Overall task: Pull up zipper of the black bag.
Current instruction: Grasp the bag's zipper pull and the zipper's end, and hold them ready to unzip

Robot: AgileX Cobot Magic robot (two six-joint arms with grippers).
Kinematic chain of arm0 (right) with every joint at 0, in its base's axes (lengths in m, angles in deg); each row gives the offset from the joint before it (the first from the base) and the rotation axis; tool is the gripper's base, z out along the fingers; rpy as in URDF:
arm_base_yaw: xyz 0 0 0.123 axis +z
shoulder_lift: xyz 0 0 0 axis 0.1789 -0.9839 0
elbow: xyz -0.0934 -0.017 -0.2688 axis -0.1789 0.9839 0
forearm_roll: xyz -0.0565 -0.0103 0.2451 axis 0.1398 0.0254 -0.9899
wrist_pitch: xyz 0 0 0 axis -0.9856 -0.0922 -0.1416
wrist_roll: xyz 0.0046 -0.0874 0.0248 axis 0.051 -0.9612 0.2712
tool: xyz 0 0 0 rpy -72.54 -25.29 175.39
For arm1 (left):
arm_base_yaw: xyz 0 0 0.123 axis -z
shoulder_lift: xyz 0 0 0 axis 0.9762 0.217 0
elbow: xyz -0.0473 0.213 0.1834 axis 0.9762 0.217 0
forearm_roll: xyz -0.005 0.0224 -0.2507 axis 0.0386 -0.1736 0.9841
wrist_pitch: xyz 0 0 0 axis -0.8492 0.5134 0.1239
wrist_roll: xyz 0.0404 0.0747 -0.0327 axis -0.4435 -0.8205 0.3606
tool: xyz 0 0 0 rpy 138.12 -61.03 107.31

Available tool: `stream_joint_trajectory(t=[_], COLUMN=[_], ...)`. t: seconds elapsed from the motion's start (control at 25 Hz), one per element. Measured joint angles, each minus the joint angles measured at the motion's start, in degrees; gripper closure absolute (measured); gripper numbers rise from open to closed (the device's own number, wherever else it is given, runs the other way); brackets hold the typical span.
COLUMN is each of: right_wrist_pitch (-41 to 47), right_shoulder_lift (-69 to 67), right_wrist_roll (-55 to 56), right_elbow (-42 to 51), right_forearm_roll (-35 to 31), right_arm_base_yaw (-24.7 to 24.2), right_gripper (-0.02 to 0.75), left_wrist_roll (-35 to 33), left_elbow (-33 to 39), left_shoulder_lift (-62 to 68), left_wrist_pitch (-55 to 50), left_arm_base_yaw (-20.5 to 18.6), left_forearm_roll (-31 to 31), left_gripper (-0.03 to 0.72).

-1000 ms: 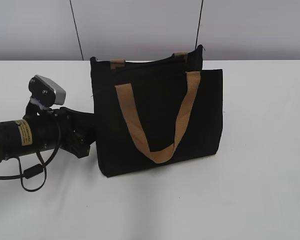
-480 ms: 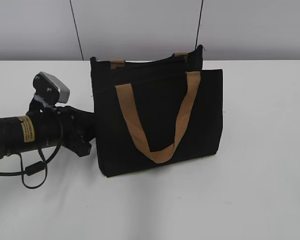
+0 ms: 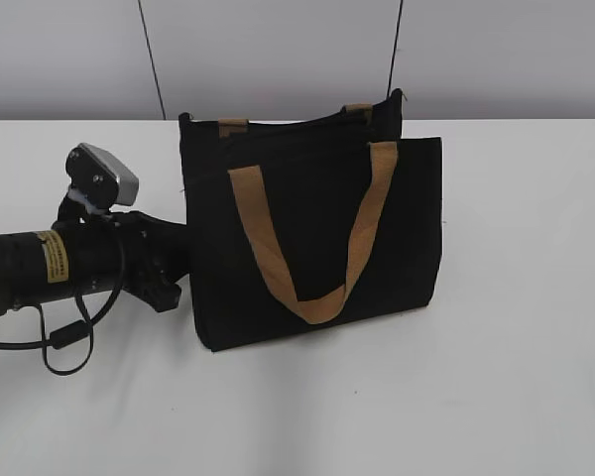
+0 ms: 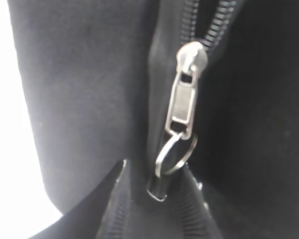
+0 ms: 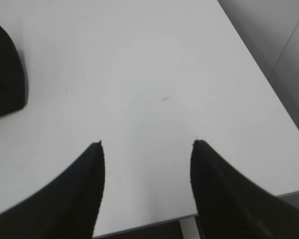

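The black bag (image 3: 317, 238) stands upright on the white table (image 3: 516, 377), its tan handles hanging down the front. My left gripper (image 3: 171, 270) is pressed against the bag's left side. In the left wrist view the silver zipper slider (image 4: 183, 99) sits on the black tape, with its ring pull (image 4: 175, 154) hanging between my left gripper's fingertips (image 4: 156, 169). The jaws stand apart on either side of the ring. Beyond the slider the two rows of teeth (image 4: 209, 25) part. My right gripper (image 5: 147, 144) is open and empty over bare table. It is out of the exterior view.
A grey wall with dark seams (image 3: 154, 59) stands behind the table. The table's edge (image 5: 139, 225) runs just below my right gripper's fingers. A dark shape (image 5: 5, 74) sits at the left edge of the right wrist view.
My left arm has moved slightly right, closer against the bag's left side. The bag has barely shifted.
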Motion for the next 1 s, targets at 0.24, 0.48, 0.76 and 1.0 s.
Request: stream_joint_trajectory(t=[0.24, 0.48, 0.76, 1.0], right_wrist_pitch=[0.0, 0.0, 0.0, 0.0], right_shoulder_lift=[0.0, 0.0, 0.0, 0.0], right_wrist_roll=[0.0, 0.0, 0.0, 0.0], right_elbow=[0.0, 0.0, 0.0, 0.0], right_forearm_roll=[0.0, 0.0, 0.0, 0.0], right_arm_base_yaw=[0.0, 0.0, 0.0, 0.0], right_gripper=[0.306, 0.306, 0.306, 0.306], left_wrist_roll=[0.0, 0.0, 0.0, 0.0], left_elbow=[0.0, -0.08, -0.08, -0.08], left_shoulder_lift=[0.0, 0.0, 0.0, 0.0], left_wrist_pitch=[-1.46, -1.78, -1.73, -1.73], left_arm_base_yaw=[0.0, 0.0, 0.0, 0.0], left_forearm_roll=[0.0, 0.1, 0.1, 0.16], left_gripper=[0.442, 0.442, 0.465, 0.681])
